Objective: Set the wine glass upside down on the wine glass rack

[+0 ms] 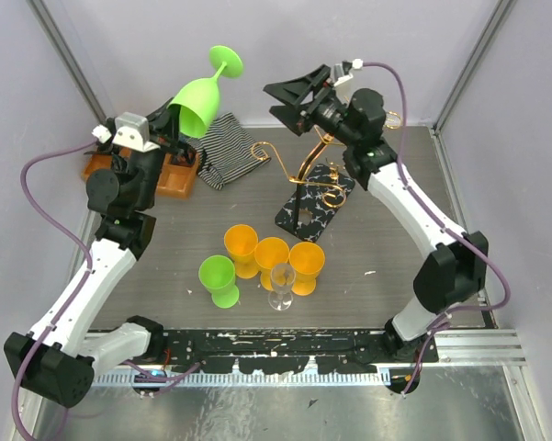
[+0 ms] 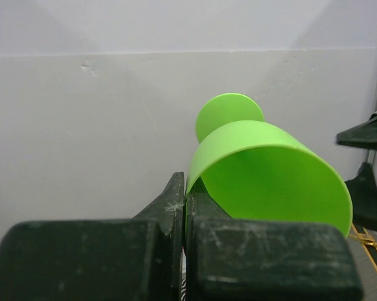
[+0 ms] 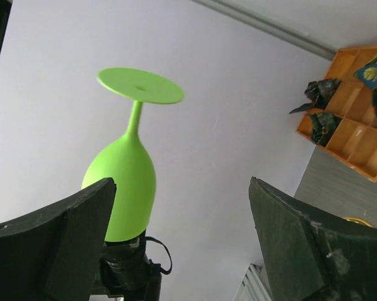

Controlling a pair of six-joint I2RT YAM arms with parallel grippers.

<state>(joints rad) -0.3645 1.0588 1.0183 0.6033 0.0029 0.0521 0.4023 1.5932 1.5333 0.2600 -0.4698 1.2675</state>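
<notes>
My left gripper [image 1: 176, 118] is shut on the rim of a green wine glass [image 1: 204, 95], held high and upside down with its foot uppermost; the pinch shows in the left wrist view [image 2: 185, 199], and the glass [image 2: 263, 175] takes up the middle and right of that view. The right wrist view shows the same glass [image 3: 130, 175] from the side. The gold wire rack [image 1: 308, 165] stands on its black speckled base [image 1: 314, 207] at the back middle-right. My right gripper [image 1: 294, 99] is open and empty, raised above the rack and facing the glass; its fingers [image 3: 69, 232] frame the right wrist view.
On the table stand three orange cups [image 1: 272, 254], a green cup [image 1: 219, 278] and a clear wine glass [image 1: 282, 286]. A striped cloth [image 1: 230, 147] and a wooden organiser [image 1: 170, 175] lie at the back left. Walls close in at the back and sides.
</notes>
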